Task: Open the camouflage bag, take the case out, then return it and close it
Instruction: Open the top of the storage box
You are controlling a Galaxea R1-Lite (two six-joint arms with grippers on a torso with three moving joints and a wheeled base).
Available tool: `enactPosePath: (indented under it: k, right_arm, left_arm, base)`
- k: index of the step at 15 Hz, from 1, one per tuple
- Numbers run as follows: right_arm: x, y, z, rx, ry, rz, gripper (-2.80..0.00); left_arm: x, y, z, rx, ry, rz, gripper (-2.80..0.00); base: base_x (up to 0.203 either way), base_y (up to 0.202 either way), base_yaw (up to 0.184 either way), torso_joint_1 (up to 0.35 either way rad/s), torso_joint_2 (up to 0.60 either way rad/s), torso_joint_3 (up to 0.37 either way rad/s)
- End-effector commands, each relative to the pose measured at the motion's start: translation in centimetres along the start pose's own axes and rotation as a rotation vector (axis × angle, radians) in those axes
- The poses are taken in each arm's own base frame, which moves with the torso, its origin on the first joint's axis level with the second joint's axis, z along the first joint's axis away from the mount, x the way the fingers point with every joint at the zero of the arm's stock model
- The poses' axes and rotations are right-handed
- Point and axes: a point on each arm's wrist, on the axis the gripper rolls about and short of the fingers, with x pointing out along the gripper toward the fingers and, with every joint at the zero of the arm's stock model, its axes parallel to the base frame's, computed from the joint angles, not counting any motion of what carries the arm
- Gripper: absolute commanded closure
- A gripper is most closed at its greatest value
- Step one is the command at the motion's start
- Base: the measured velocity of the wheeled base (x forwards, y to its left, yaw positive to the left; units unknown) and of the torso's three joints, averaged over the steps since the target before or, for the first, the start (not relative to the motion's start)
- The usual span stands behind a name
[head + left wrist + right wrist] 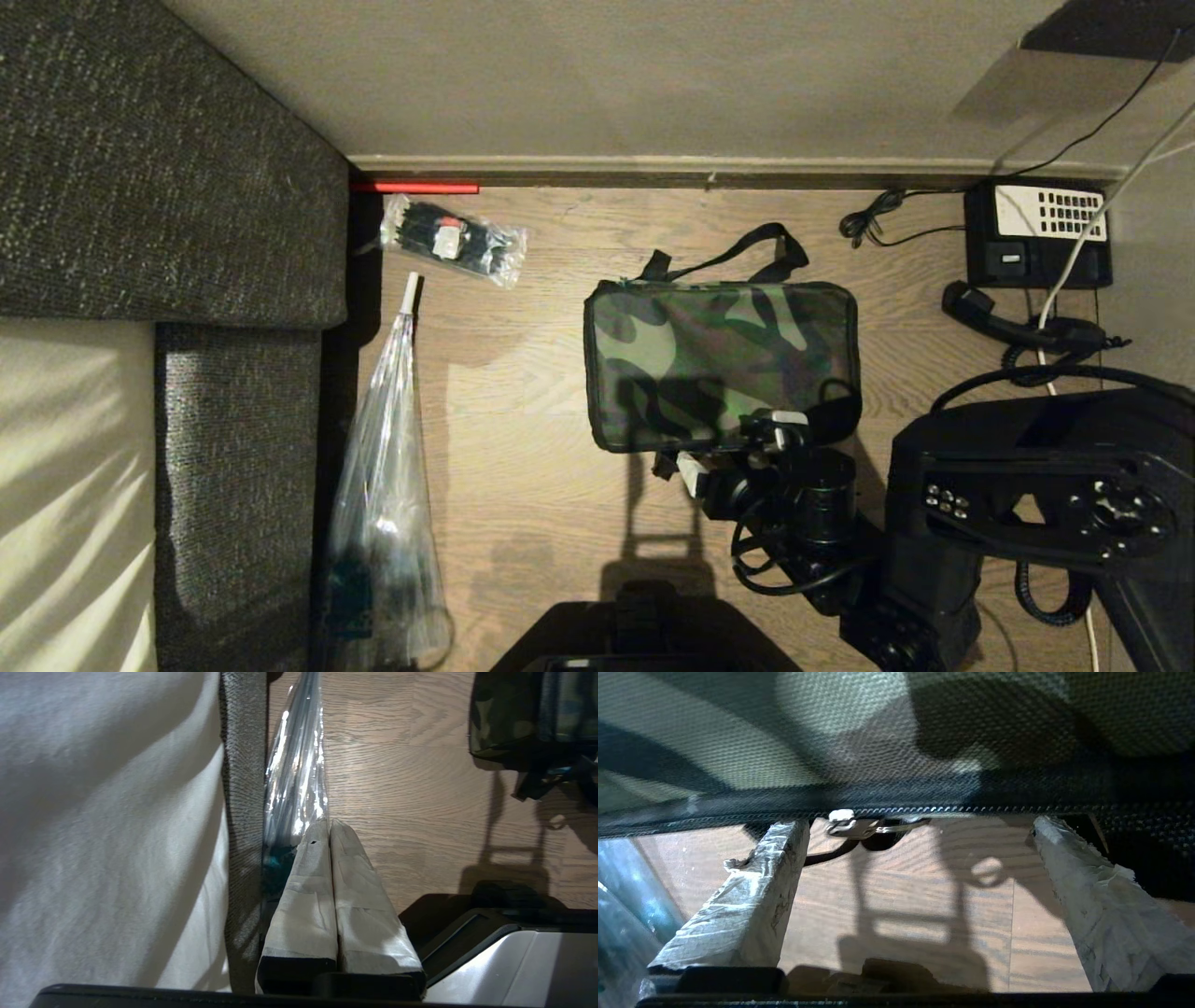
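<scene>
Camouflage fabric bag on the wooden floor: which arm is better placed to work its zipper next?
Probably the right. The right gripper is open at the camouflage fabric bag, beside its metal zipper pull. The left gripper is shut, away beside the clear plastic bag.

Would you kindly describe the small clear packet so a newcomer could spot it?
Find the sofa on the left; the packet lies on the floor by its far corner, near the wall. Unlike the long clear bag nearer, it is short, stuffed with black items.
</scene>
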Motion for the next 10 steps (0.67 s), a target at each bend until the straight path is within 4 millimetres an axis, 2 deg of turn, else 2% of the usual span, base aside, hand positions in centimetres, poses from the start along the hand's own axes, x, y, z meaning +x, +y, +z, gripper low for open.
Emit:
enactPosePath:
  k: [1,5,7,10]
  right_arm:
    - [0.3,-0.3,-0.5,0.002,0.0,-0.01,-2.8]
    - [0.4,-0.7,-0.5,0.004,0.0,-0.019,-2.8]
    - [-0.1,-0.6,0.8,0.02,-0.026,-0.007,-2.8]
    - [0.6,-0.9,-0.1,0.009,-0.015,-0.027,-2.8]
  left_arm:
    - [0.0,0.0,0.0,-0.001,-0.001,0.0,0.0]
    - [0.0,0.0,0.0,-0.001,-0.001,0.0,0.0]
    - [0.0,0.0,0.0,-0.001,-0.001,0.0,0.0]
    - [0.0,0.0,0.0,0.001,-0.001,0.0,0.0]
  base:
    - [0.0,0.0,0.0,0.0,0.0,0.0]
    - [0.0,0.0,0.0,0.0,0.0,0.0]
    - [0.0,0.0,0.0,0.0,0.0,0.0]
    - [0.0,0.0,0.0,0.0,0.0,0.0]
